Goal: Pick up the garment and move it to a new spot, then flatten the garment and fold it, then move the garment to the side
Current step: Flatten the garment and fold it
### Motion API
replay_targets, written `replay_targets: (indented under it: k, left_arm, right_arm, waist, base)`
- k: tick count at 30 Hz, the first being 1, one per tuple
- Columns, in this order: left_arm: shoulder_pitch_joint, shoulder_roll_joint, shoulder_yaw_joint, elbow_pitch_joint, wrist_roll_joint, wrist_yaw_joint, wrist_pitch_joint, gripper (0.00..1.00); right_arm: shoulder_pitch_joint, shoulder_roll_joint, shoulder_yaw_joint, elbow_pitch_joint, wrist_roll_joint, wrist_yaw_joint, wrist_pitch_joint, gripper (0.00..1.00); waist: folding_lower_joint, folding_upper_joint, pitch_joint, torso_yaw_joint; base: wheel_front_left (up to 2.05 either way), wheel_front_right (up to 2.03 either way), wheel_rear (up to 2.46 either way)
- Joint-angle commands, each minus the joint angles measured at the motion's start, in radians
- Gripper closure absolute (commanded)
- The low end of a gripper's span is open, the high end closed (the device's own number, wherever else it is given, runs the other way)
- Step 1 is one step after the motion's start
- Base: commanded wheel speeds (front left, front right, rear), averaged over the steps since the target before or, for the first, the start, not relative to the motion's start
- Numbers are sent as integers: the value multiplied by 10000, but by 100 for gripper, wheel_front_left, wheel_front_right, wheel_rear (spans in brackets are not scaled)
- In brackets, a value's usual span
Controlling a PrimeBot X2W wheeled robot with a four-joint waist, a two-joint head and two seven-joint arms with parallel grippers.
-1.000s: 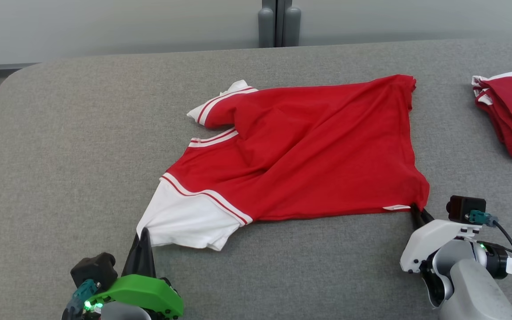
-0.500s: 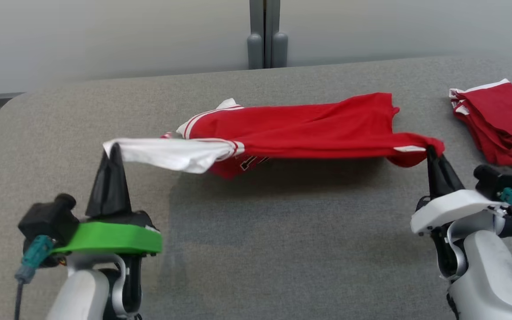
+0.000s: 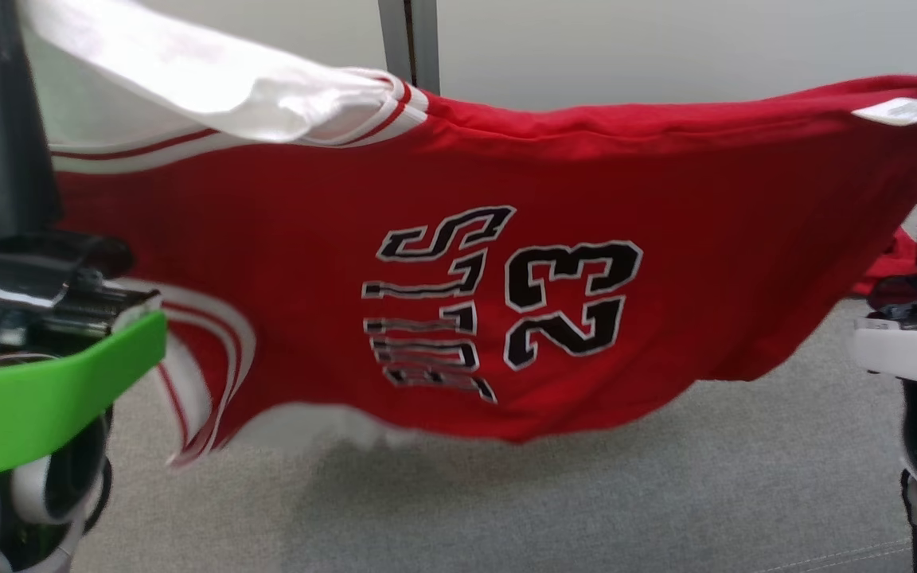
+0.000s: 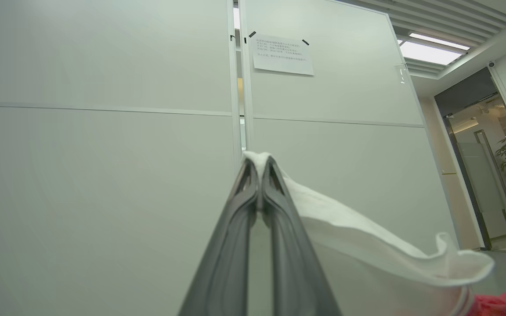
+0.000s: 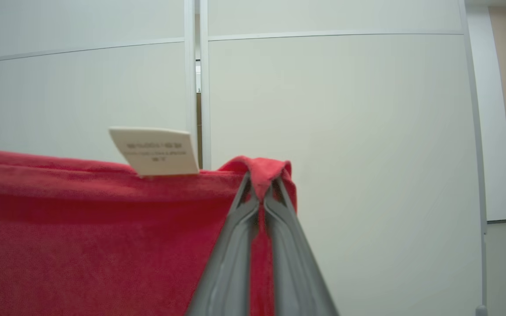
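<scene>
Fingers [image 4: 231, 237] of the left gripper [image 4: 257, 164] are pressed together on a fold of the white sleeve [image 4: 367, 245], pinching it at the very tips, so the hold looks thin. From there the garment [image 3: 506, 199], a red jersey, spans the head view as a hanging sheet. Its top edge sags a little in the middle, its black lettering [image 3: 498, 298] faces the camera turned on its side, and its blurred lower hem appears to dangle just clear of the grey table [image 3: 586, 493]. Toward the far end a pale label [image 5: 154, 151] stands up from the top edge. Just beside it the right gripper [image 5: 259, 184] is closed on a bunched red corner that laps over its fingertips. The step in hand looks like the carry to a new spot. To do it well, both arms should travel together at one height and one pace, with the spread held so the top edge neither slackens nor strains that thin pinch on the sleeve. When lowering, let the hem meet the table first. Then draw the top edge away, so the cloth lays down flat with nothing tucked under.
</scene>
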Motion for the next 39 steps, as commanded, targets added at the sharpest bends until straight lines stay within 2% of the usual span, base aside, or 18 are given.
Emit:
replay_targets:
  k: [1, 4, 7, 9, 12, 16, 21, 25, 28, 32, 39]
  left_arm:
    - [-464, 167, 47, -198, 150, -57, 251, 100]
    - [-1413, 476, 64, -571, 253, -154, 984, 100]
    - [-2100, 612, -37, -559, 218, -236, 1541, 100]
    - [-2383, 582, -154, -257, 119, -253, 1861, 100]
    - [-2813, 540, -215, 487, 55, -257, 2131, 100]
    - [-3888, 463, -240, 2098, 10, -488, 2156, 100]
    - [-7014, 373, -555, 4824, 568, -1035, 1944, 100]
    - [-9389, -27, -792, 7086, 1121, -1161, 1231, 100]
    - [-10448, -269, -1024, 8160, 1371, -1343, 734, 100]
    - [-10835, -631, -958, 9092, 1187, -1380, -146, 100]
    - [-8506, -1381, -876, 9997, 349, -1604, -2026, 100]
  right_arm:
    - [109, -48, -72, -503, -82, -14, 186, 100]
    - [32, -142, -191, -1840, -260, -13, 721, 100]
    - [-17, -212, -308, -2459, -301, -14, 1231, 100]
    - [-18, -254, -419, -2414, -358, -14, 1558, 100]
    - [-375, -274, -349, -1704, -78, -13, 1817, 100]
    - [-1970, -534, -103, -85, 286, -13, 1697, 100]
    - [-5723, -1068, 687, 2692, -371, -11, 1145, 100]
    - [-8760, -689, 887, 5410, -1206, -16, 393, 100]
    - [-10152, -434, 862, 7016, -1995, -14, 44, 100]
    - [-11185, -258, 812, 8809, -2777, -14, -468, 100]
    - [-10702, -21, 367, 11467, -3349, -14, -1580, 100]
  waist:
    - [0, 0, 16, -161]
    - [0, 0, 243, -301]
    - [0, 0, 628, -407]
    - [0, 0, 1003, -417]
    - [0, 0, 1738, -434]
    - [0, 0, 2874, -431]
    - [0, 0, 4226, -436]
    - [0, 0, 4886, -297]
    - [0, 0, 5385, -26]
    - [0, 0, 6201, 470]
    - [0, 0, 7053, 1011]
  base:
    - [0, 0, 0]
    - [0, 0, 0]
    - [0, 0, 0]
    - [0, 0, 0]
    - [0, 0, 0]
    - [0, 0, 0]
    - [0, 0, 0]
    - [0, 0, 0]
    - [0, 0, 0]
    - [0, 0, 0]
    - [0, 0, 0]
